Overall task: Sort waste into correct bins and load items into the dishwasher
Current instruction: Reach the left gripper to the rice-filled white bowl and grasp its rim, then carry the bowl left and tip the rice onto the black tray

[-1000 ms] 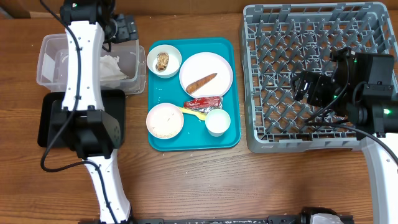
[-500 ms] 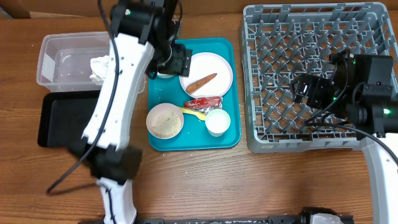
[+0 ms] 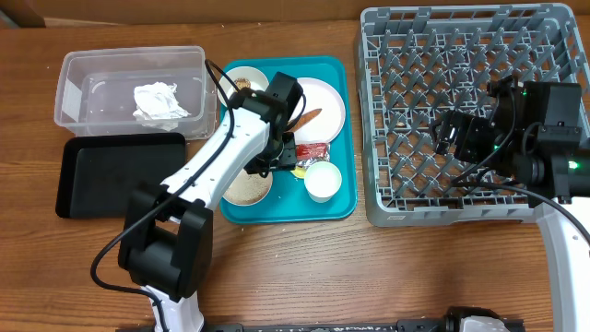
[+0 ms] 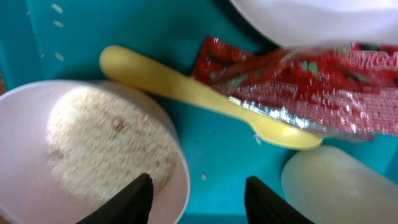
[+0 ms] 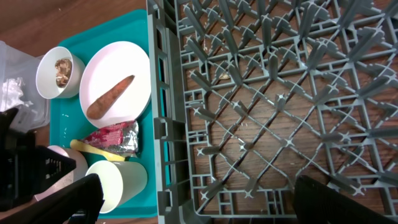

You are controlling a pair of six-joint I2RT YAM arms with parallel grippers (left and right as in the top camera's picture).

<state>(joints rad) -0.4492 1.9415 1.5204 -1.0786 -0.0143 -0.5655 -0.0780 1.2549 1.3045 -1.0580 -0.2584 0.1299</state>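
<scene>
**Sorting station, overhead and wrist views.** The left gripper [image 4: 196, 202] hangs low over the teal tray [image 3: 277, 214]. Its fingers [image 4: 134, 199] are apart and the rim of the pale-pink bowl lies between them. One tip is above the inside of the pale-pink bowl [image 4: 37, 118], which holds white rice [image 4: 106, 143]. The other tip is beside the small white cup [image 4: 339, 186]. Whether either tip touches anything cannot be told.

Just beyond the tips, the yellow spoon [image 4: 205, 99] lies flat on the tray against the near edge of the red wrapper [image 4: 298, 93]. At the far side of the tray, the white plate [image 3: 324, 100] carries the carrot-like stick [image 5: 111, 98]. Left of the plate, a white bowl [image 5: 45, 81] holds the brown food piece [image 5: 60, 67].

The crumpled napkin [image 3: 159, 100] lies inside the clear tub [image 3: 69, 83] at far left. The black tray [image 3: 120, 172] sits just on the near side of the tub. On the right, the right gripper [image 5: 199, 202] is held over the grey dish rack [image 3: 461, 55], its fingers spread wide and holding nothing.
</scene>
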